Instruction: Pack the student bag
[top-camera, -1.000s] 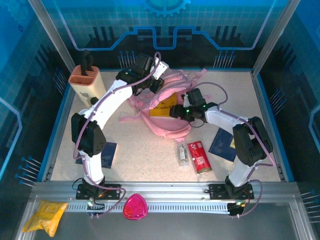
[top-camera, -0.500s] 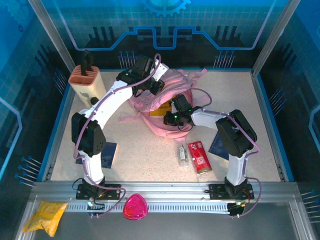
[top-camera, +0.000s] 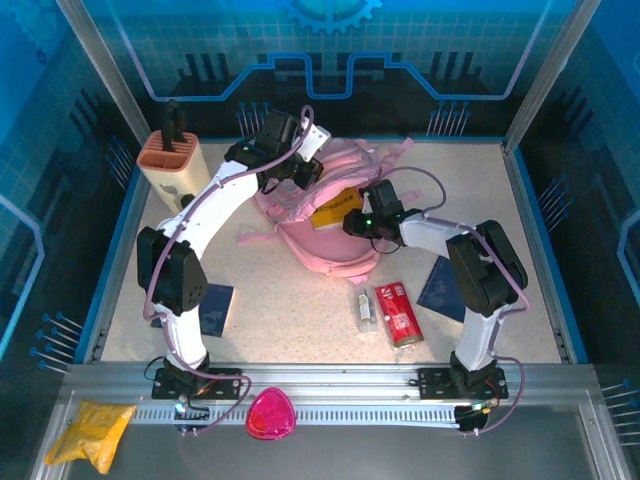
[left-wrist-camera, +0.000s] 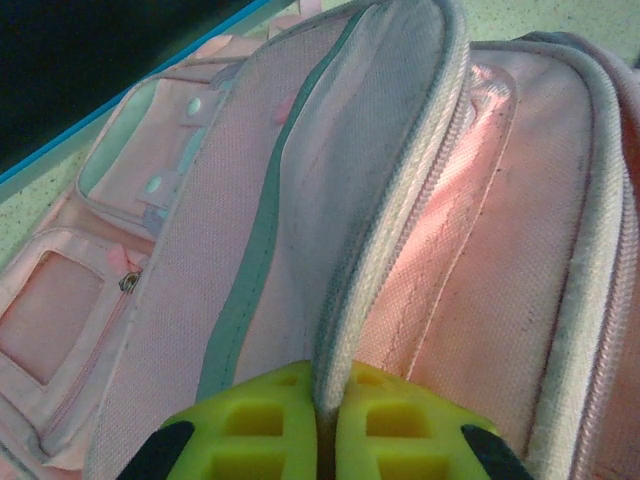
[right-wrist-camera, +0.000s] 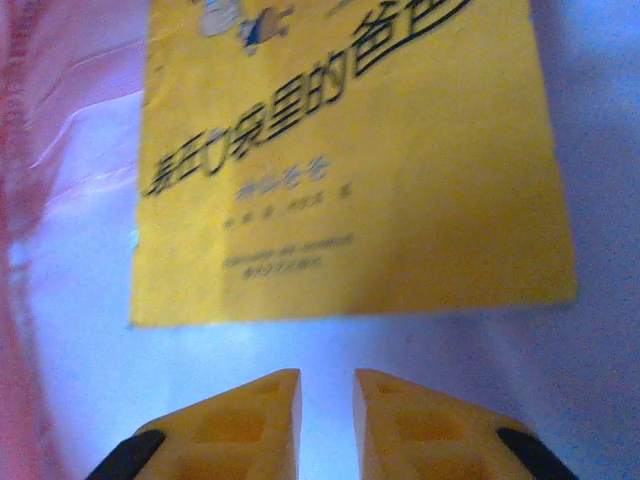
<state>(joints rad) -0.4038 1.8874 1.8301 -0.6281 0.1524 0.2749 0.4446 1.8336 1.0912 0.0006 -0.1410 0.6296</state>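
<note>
Soft, limp student bag (top-camera: 325, 248) at the far centre of the surface (top-camera: 290, 305), probably best held by its firmer zipper rim (left-wrist-camera: 400, 215), which the left pincer (left-wrist-camera: 325, 430) clamps; right pincer (right-wrist-camera: 327, 420), slightly parted and empty, faces a yellow booklet (right-wrist-camera: 350, 170) within.

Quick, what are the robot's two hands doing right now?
Left gripper: closed, pinching the student bag's opening edge.
Right gripper: slightly open, empty, facing the yellow book.
</note>
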